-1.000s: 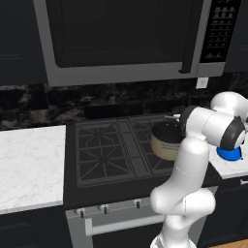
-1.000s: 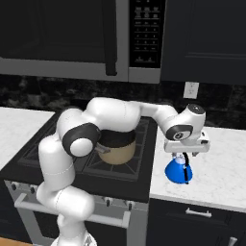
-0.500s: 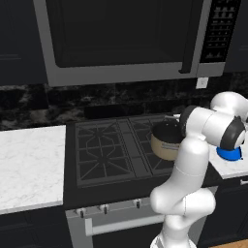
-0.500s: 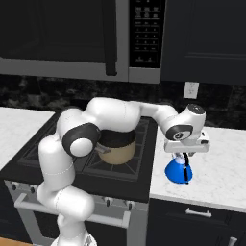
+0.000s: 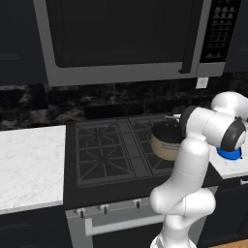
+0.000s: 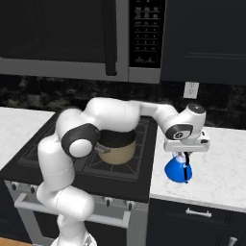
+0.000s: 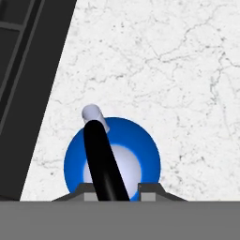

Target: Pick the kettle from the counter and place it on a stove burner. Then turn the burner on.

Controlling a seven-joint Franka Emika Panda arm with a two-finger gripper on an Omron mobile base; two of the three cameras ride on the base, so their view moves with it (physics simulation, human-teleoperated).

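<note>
Against the pictures from a second ago, the pot (image 6: 116, 147) sits in the same place; the arm and the kettle have shifted very slightly. The main change is at the gripper (image 7: 112, 193), whose fingers have drawn in around the kettle's black handle (image 7: 104, 161).

The kettle stands upright on the counter (image 6: 221, 158), on the stretch to the right of the stove (image 5: 116, 150), close to the counter's near edge and just beside the stove's right side. In the left base view only a sliver of its blue body (image 5: 228, 154) shows past the arm's elbow.

The gripper hangs straight above the kettle, pointing down. In the hand view the arched handle runs up between the two fingertips (image 7: 148, 191), one on each side and close against it, with the blue body and pale lid directly below and the short spout (image 7: 93, 114) pointing away. The fingers look pressed onto the handle, pinching it, and the kettle's base rests on the counter.

The beige pot sits on the stove's right near burner (image 6: 111, 166), left of the kettle and apart from it.
</note>
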